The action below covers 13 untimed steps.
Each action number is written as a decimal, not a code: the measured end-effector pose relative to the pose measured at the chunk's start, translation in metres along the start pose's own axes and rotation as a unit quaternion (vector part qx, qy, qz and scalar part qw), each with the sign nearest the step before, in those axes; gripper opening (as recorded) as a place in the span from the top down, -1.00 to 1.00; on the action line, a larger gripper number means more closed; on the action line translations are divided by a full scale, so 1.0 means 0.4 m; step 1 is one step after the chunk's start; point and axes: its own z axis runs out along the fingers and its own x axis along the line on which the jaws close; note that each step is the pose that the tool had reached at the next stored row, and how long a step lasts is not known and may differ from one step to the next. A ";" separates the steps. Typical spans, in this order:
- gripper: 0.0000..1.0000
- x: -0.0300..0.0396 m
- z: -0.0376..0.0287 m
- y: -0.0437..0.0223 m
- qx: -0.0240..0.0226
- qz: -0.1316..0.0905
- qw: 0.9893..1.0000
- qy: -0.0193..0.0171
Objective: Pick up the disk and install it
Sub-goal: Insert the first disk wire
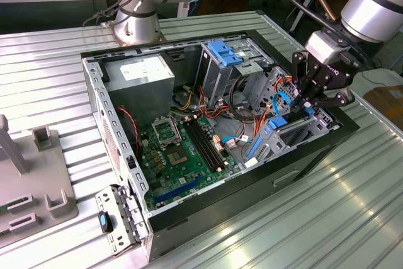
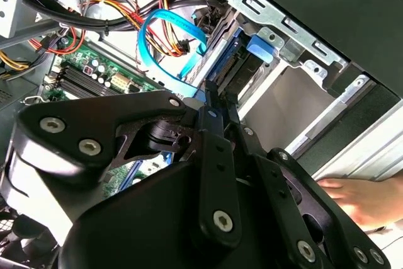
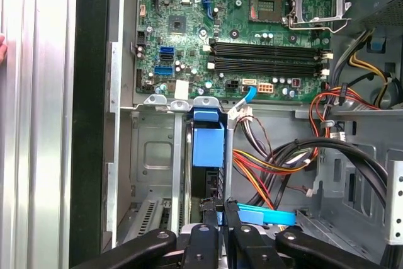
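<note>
Ribbed metal table carries 1 open computer case lying on its side, with the green motherboard facing up near its middle. A grey fixture sits at the table's edge on the exterior view's left, well apart from the case. The gripper hangs over the case's edge on the exterior view's right. In both wrist views its 2 fingers are drawn narrow, pinched on the upper edge of the disk. The disk stands on edge in a metal bay at that edge of the case, its blue rails between the bay's walls. A flat blue cable loops just beside the fingers. A person's hand rests on the table beside the case's outer wall.
</note>
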 end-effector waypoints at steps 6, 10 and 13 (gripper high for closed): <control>0.68 0.001 0.004 0.000 0.000 0.000 1.000 0.000; 0.68 0.006 0.004 0.002 0.000 0.000 1.000 0.000; 0.68 0.007 0.008 0.005 0.000 0.000 1.000 0.000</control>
